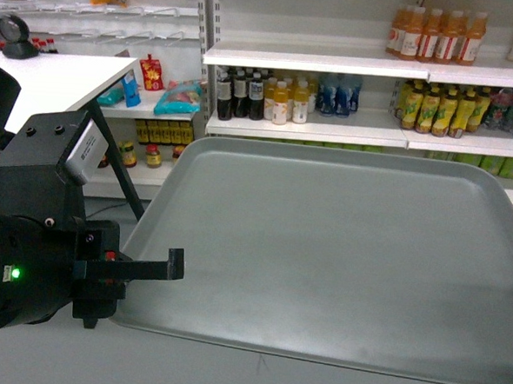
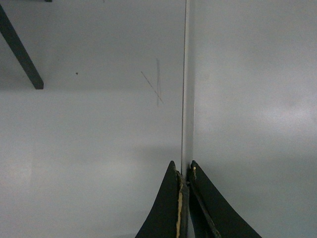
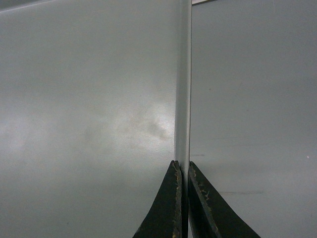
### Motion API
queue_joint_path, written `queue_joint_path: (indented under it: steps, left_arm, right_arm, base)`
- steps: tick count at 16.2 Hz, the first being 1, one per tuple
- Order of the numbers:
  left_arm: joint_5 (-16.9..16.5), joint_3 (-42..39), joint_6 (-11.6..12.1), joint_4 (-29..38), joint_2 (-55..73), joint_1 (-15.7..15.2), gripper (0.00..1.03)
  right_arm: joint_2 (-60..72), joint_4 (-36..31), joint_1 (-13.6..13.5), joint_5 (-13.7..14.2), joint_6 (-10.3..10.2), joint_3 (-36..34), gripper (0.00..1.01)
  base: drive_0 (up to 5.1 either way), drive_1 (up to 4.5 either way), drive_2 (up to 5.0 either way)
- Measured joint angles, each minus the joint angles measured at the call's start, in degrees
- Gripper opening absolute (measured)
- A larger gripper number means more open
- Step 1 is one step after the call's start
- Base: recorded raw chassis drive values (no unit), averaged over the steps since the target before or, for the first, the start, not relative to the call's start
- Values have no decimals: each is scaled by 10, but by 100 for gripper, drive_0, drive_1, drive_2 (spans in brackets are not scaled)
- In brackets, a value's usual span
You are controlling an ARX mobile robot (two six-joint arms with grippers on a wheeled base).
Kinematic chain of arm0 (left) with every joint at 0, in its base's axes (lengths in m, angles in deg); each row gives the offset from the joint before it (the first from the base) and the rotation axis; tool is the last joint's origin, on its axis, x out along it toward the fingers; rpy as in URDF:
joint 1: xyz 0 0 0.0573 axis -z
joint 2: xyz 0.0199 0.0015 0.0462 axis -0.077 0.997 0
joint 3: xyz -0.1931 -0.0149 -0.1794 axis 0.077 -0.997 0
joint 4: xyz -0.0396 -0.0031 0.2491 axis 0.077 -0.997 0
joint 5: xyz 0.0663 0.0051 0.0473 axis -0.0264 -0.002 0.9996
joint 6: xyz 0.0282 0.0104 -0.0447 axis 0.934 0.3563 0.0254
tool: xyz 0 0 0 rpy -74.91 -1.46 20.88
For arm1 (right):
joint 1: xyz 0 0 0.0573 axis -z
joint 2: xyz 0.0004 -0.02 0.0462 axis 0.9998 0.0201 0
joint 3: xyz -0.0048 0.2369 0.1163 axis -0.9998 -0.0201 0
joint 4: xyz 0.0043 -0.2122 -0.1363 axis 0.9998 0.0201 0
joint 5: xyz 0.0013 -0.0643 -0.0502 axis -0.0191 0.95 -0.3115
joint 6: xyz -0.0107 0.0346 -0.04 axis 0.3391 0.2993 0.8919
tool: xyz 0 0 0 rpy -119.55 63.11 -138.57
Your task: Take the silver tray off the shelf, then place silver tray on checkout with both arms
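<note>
The silver tray [image 1: 331, 257], a flat dull grey-green rectangle with a low rim, is held in the air and fills most of the head view. My left gripper [image 1: 177, 266] is shut on its left rim, and the black arm behind it shows a green light. In the left wrist view, that gripper [image 2: 184, 171] pinches the thin rim [image 2: 187, 99] edge-on. My right gripper [image 3: 182, 168] is likewise shut on the tray rim [image 3: 183, 89]; in the head view it lies beyond the right edge. The white checkout [image 1: 54, 80] stands at the upper left. The shelf [image 1: 308, 61] runs behind the tray.
Bottles of drinks [image 1: 254, 94] and juice [image 1: 436, 33] fill the shelf boards behind. A black scanner [image 1: 18, 38] sits on the checkout, whose dark leg [image 1: 119, 162] slants down beside the tray's left corner. Grey floor [image 2: 89, 148] lies below.
</note>
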Motion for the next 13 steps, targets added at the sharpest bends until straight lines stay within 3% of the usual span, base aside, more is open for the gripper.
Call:
queue_joint_path:
  steps: [13]
  left_arm:
    - [0, 0, 0, -1, 0, 0, 3]
  right_arm:
    - [0, 1, 0, 0, 0, 0, 2]
  base:
    - [-479, 266, 266]
